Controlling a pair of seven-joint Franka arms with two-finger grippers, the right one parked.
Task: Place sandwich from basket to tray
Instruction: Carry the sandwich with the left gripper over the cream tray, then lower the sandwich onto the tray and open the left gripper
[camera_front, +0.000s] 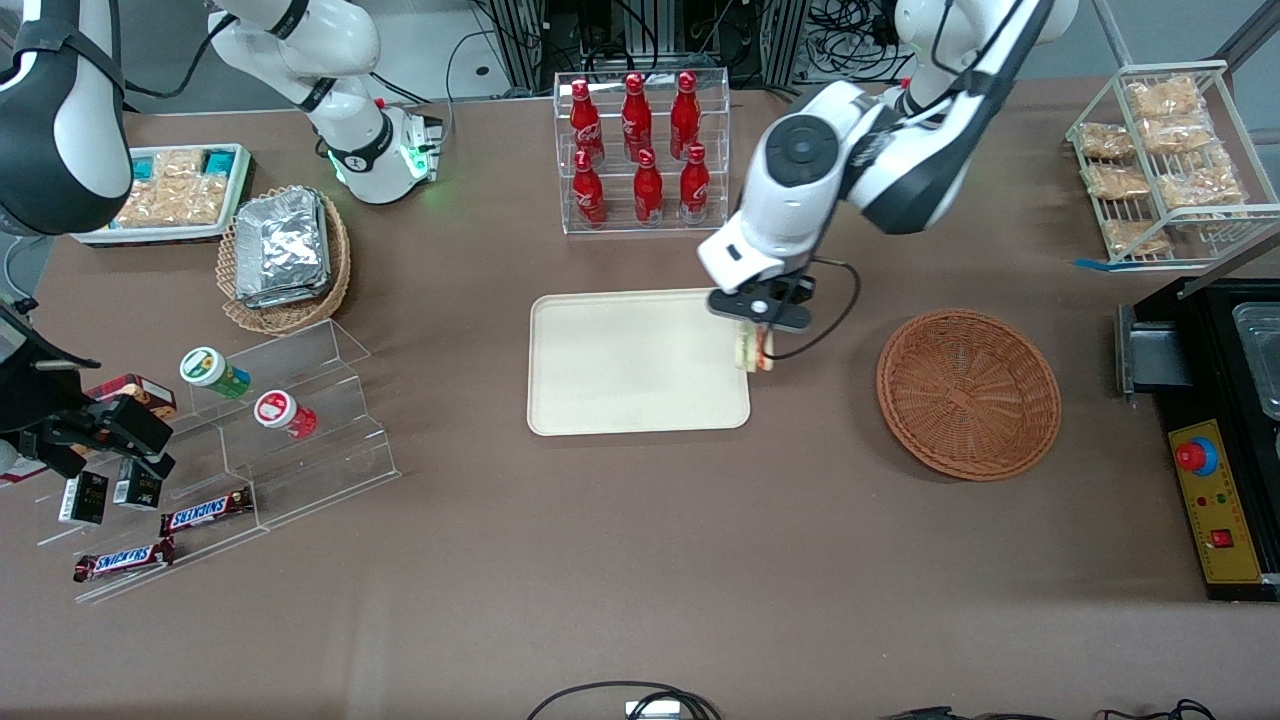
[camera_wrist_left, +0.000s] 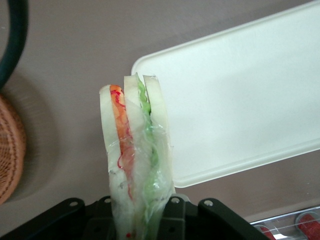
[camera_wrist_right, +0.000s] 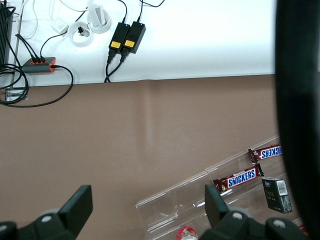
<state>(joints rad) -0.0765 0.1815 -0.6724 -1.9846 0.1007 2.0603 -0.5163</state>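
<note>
Brown cloth covers the bench (camera_front: 600, 560), and near the middle of the front frame the cream tray (camera_front: 630, 365) lies flat, with the wicker basket (camera_front: 968, 392) well apart from it toward the working arm's end. The basket is seen bare inside. The claw (camera_front: 757, 322) hangs over the tray's edge nearest the basket, closed on the sandwich (camera_front: 756, 352), which is held with its cut face pointing upward. In the wrist view the sandwich (camera_wrist_left: 135, 150) is shown pinched at its wrapped end, bread layers upright, orange and green filling visible between them, with the tray's rounded corner (camera_wrist_left: 150, 70) just beside it.

The carry appears nearly done; the placing is judged to be the step in hand. For a good placement, the sandwich would best be brought further over the tray's open surface, well within the rim, since it is now only at the border and could tip onto the rim or the cloth. A low descent before release is advised, because a wedge held on edge is likely to topple when let go. The clear wrap is probably slippery, so a slow opening would be prudent.

The fingertips themselves are hidden by the wrap and the claw's black body, so the depth of the grip cannot be made out. The height above the tray cannot be judged either.
</note>
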